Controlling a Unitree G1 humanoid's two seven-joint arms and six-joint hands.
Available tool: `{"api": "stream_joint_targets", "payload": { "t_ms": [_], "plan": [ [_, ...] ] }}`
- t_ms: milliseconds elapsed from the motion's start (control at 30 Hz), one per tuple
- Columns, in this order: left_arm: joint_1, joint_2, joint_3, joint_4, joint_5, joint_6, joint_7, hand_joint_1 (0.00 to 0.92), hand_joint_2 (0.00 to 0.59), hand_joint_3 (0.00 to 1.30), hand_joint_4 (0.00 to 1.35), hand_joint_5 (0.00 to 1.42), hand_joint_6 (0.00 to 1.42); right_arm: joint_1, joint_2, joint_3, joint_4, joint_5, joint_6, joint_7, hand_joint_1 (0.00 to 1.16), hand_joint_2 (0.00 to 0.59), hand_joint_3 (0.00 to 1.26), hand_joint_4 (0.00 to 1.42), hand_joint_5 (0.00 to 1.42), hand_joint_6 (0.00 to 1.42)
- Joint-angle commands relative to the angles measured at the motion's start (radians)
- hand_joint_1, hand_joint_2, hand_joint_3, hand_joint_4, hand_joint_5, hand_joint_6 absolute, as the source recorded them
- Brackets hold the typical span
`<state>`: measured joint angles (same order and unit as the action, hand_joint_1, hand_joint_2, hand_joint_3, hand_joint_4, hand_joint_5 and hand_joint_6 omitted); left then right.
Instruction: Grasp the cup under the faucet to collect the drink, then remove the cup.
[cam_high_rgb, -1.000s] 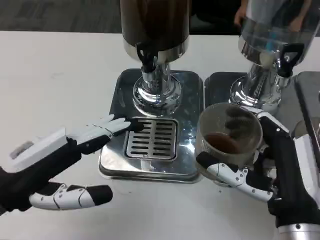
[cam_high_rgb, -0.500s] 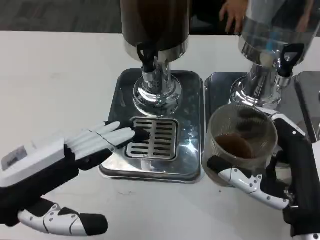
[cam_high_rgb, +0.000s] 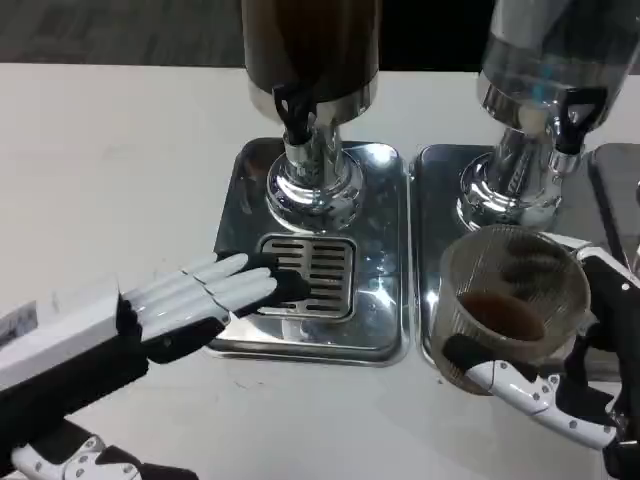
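One clear ribbed plastic cup (cam_high_rgb: 515, 305), brown drink inside, gripped in my right hand (cam_high_rgb: 560, 385); left hand (cam_high_rgb: 150, 320) flat, fingers extended, holding nothing.

The cup (cam_high_rgb: 515, 305) is clear, ribbed plastic with dark brown drink inside. Both mirror-silver trays (cam_high_rgb: 375, 250) sit on a white table (cam_high_rgb: 110, 170) (the drain grate (cam_high_rgb: 312, 275) shows dark slots), and the faucet (cam_high_rgb: 293, 108) is black.

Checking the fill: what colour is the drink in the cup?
Dark brown, in the cup; head view.
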<state>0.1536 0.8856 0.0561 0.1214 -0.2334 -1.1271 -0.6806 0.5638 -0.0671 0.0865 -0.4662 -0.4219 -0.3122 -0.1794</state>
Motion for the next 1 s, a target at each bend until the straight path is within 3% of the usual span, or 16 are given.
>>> {"api": "stream_joint_targets", "payload": {
  "t_ms": [33, 367, 1000],
  "plan": [
    [0.017, 0.022, 0.006, -0.022, -0.029, -0.013, -0.013, 0.0, 0.126, 0.06, 0.0, 0.0, 0.0, 0.017, 0.001, -0.014, -0.054, 0.028, -0.036, 0.0, 1.06, 0.127, 0.95, 1.0, 1.13, 1.38],
    [0.06, 0.04, 0.03, -0.045, -0.059, -0.02, -0.018, 0.0, 0.124, 0.06, 0.0, 0.0, 0.0, 0.064, -0.002, -0.018, -0.087, 0.036, -0.047, 0.007, 1.06, 0.127, 0.96, 1.01, 1.13, 1.38],
    [0.123, 0.039, 0.079, -0.082, -0.058, -0.01, -0.014, 0.0, 0.123, 0.05, 0.0, 0.0, 0.0, 0.058, -0.003, -0.051, -0.118, 0.065, -0.023, 0.048, 1.06, 0.135, 0.97, 1.01, 1.14, 1.39]
  ]
}}
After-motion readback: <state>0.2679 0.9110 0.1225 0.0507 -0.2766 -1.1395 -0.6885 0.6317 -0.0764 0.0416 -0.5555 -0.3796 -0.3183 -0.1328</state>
